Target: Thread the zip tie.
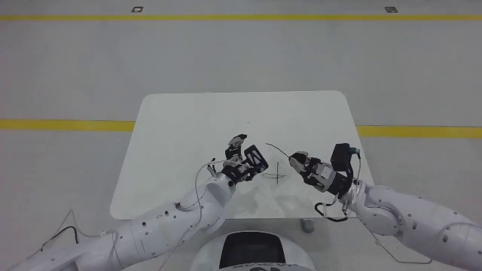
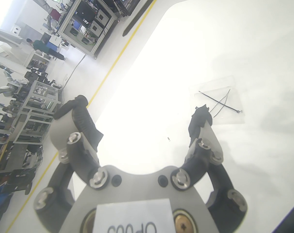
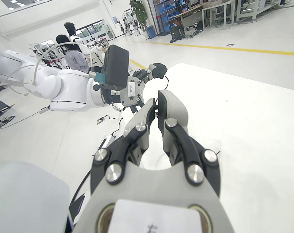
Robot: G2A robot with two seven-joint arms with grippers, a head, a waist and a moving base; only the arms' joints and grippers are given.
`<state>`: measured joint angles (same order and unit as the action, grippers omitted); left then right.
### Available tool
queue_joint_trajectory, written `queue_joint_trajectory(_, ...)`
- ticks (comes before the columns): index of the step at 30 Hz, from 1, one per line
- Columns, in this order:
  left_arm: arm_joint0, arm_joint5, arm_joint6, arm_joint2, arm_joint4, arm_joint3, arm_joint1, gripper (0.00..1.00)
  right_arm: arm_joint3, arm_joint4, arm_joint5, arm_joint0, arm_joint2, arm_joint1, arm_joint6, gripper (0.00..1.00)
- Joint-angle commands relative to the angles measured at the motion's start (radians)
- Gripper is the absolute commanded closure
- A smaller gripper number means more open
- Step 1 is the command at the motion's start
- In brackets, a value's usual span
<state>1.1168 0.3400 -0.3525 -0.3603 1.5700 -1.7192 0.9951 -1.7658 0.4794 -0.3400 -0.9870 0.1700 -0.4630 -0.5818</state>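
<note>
Right pincer (image 3: pixel 156 96) is nearly closed, pinching a thin zip tie (image 1: pixel 276 149) over the clear sheet (image 2: pixel 233 99). Left pincer (image 2: pixel 141 104) gapes wide beside that sheet, where loose ties (image 2: pixel 220 102) lie crossed on the worktop (image 1: pixel 188 135).

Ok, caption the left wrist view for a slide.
Left gripper, jaws open, over the table near crossed zip ties.
</note>
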Motion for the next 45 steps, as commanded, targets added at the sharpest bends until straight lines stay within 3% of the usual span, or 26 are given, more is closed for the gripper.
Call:
queue_joint_trajectory(1, 0.000, 0.000, 0.000, 0.000, 0.000, 0.000, 0.000, 0.00, 0.000, 0.000, 0.000, 0.000, 0.000, 0.000, 0.000, 1.00)
queue_joint_trajectory(24, 0.000, -0.001, 0.002, -0.002, -0.001, 0.002, 0.000, 0.00, 0.000, 0.000, 0.000, 0.000, 0.000, 0.000, 0.000, 1.00)
queue_joint_trajectory(27, -0.006, -0.055, 0.037, -0.040, -0.020, 0.004, -0.007, 0.00, 0.000, 0.000, 0.000, 0.000, 0.000, 0.000, 0.000, 1.00)
queue_joint_trajectory(31, 0.012, -0.121, 0.086, -0.112, -0.013, 0.004, -0.038, 0.00, 0.000, 0.000, 0.000, 0.000, 0.000, 0.000, 0.000, 1.00)
queue_joint_trajectory(35, 0.054, -0.236, 0.216, -0.194, -0.012, 0.007, -0.084, 0.00, 0.000, 0.000, 0.000, 0.000, 0.000, 0.000, 0.000, 1.00)
queue_joint_trajectory(37, 0.079, -0.282, 0.287, -0.243, 0.000, 0.013, -0.112, 0.00, 0.000, 0.000, 0.000, 0.000, 0.000, 0.000, 0.000, 1.00)
queue_joint_trajectory(40, 0.133, -0.320, 0.407, -0.318, 0.000, 0.017, -0.149, 0.00, 0.000, 0.000, 0.000, 0.000, 0.000, 0.000, 0.000, 1.00)
queue_joint_trajectory(45, 0.219, -0.394, 0.578, -0.419, -0.022, 0.013, -0.196, 0.00, 0.000, 0.000, 0.000, 0.000, 0.000, 0.000, 0.000, 1.00)
